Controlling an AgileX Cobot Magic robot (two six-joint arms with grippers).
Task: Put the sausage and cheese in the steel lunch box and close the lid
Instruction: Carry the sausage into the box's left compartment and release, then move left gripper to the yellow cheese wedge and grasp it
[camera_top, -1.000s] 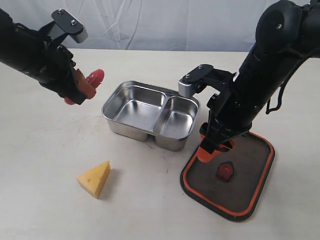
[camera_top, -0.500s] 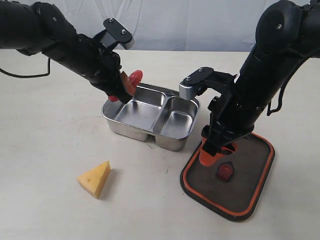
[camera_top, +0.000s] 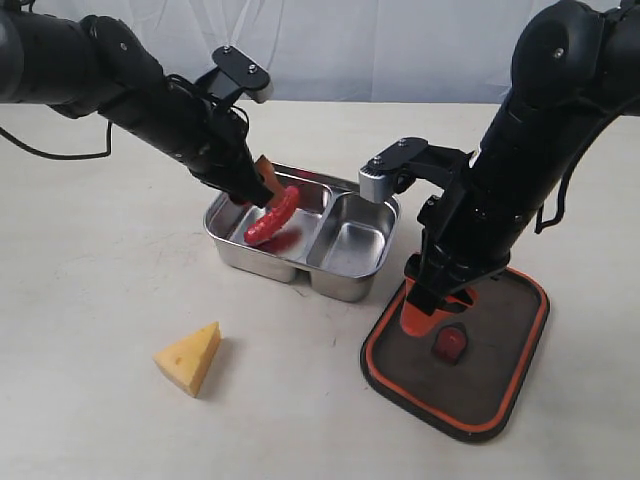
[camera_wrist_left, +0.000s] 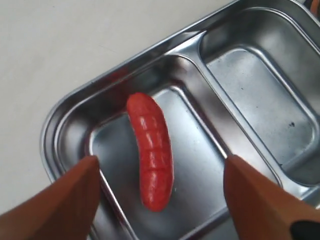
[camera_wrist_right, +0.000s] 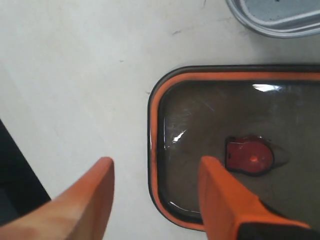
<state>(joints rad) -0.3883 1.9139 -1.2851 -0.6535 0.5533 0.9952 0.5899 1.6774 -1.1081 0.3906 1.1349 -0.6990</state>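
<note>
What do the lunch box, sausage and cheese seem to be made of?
The steel lunch box looks like polished stainless steel: mirror-like reflections. The sausage seems glossy moulded plastic or rubber: bright highlights, regular grooves. The cheese is matt, perhaps foam or plastic: no shine.

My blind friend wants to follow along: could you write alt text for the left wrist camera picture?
A red sausage is inside the larger compartment of a steel lunch box, untouched between two spread orange fingers. The smaller compartment beside it is empty; pale table shows beyond the box.
</note>
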